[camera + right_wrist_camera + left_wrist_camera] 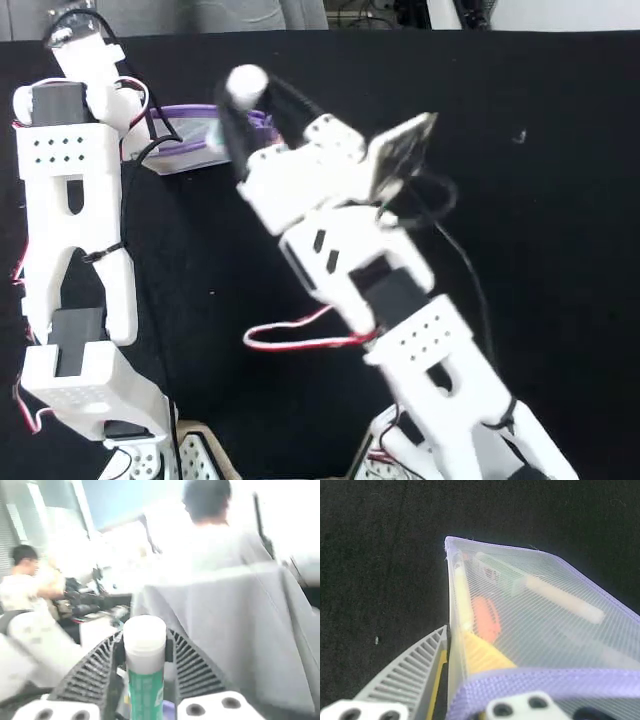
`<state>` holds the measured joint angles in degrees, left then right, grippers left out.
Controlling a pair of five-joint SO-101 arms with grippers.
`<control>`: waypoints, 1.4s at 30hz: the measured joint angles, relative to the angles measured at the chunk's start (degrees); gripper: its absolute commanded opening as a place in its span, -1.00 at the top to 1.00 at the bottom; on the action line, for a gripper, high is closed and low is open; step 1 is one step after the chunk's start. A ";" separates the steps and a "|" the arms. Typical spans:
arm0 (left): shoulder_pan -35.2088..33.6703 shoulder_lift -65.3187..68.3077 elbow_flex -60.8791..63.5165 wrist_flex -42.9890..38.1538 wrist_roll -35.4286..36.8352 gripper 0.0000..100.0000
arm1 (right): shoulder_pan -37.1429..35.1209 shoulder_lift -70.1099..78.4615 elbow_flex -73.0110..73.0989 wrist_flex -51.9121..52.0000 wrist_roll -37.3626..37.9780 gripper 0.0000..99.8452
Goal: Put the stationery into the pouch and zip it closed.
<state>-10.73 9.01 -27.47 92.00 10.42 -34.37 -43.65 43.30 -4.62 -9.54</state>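
A translucent mesh pouch [530, 625] with purple trim lies on the black table at the back left [183, 143]. Inside it I see a yellow pencil [461, 595], an orange item [487, 617] and a white stick [565, 599]. My left gripper [451, 647] is shut on the pouch's edge, and in the high view it sits at the pouch's left end [148, 125]. My right gripper [145, 642] is shut on a glue stick [144, 680] with a white cap and green body. It holds the stick cap-up high above the table.
The table [540, 200] is covered in black cloth, with bare room to the right and in front. A red-and-white cable [300, 338] loops beside the right arm. People sit in the room behind, away from the table.
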 measured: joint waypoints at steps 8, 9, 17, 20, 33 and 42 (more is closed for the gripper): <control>0.00 0.00 0.00 0.00 0.00 0.94 | -3.69 11.69 0.70 -16.18 9.05 0.98; 0.00 0.00 0.00 0.00 0.00 0.94 | -3.69 14.33 0.70 -18.20 9.58 0.98; 0.00 0.00 0.00 0.00 0.00 0.94 | -3.69 31.56 0.88 -31.47 20.75 0.98; 0.00 0.00 0.00 0.00 0.00 0.94 | -3.60 35.43 0.97 -33.23 23.30 0.98; 0.00 -0.09 2.46 -2.55 0.09 0.94 | -3.25 36.31 3.34 -34.55 24.79 0.43; 0.00 -0.09 2.46 -2.64 0.09 0.94 | -0.53 21.10 10.20 -23.03 24.88 0.54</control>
<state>-10.73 8.92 -25.01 89.36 10.51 -34.90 -22.55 53.49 -27.65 15.34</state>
